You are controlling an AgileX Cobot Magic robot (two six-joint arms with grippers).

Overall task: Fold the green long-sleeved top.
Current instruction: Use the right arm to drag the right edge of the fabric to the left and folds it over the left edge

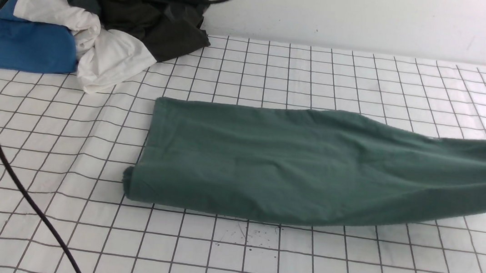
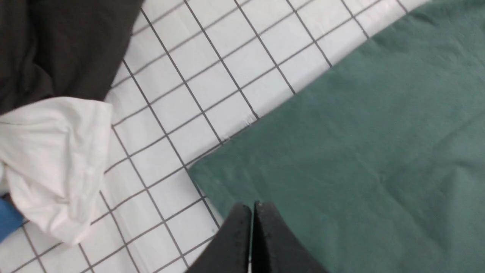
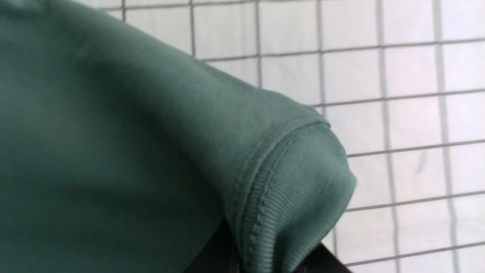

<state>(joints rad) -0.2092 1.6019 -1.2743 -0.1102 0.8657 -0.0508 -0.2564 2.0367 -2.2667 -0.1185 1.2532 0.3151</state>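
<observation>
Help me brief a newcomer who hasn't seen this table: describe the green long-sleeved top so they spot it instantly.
Start at the white, grid-lined table cover. Across its middle, running off to the right, lies the green long-sleeved top, folded into one long band. Unlike the crumpled heap of blue, white and dark clothes at the far left, it lies alone and smooth.

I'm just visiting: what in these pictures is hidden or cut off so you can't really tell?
Front view: the green top runs off the right edge, blurred there, so its end is unseen.
Right wrist view: the top's ribbed edge covers the right pincer; exactly where it grips is unclear.
Front view: cables cross the clothes pile; the right pincer doesn't show.
</observation>
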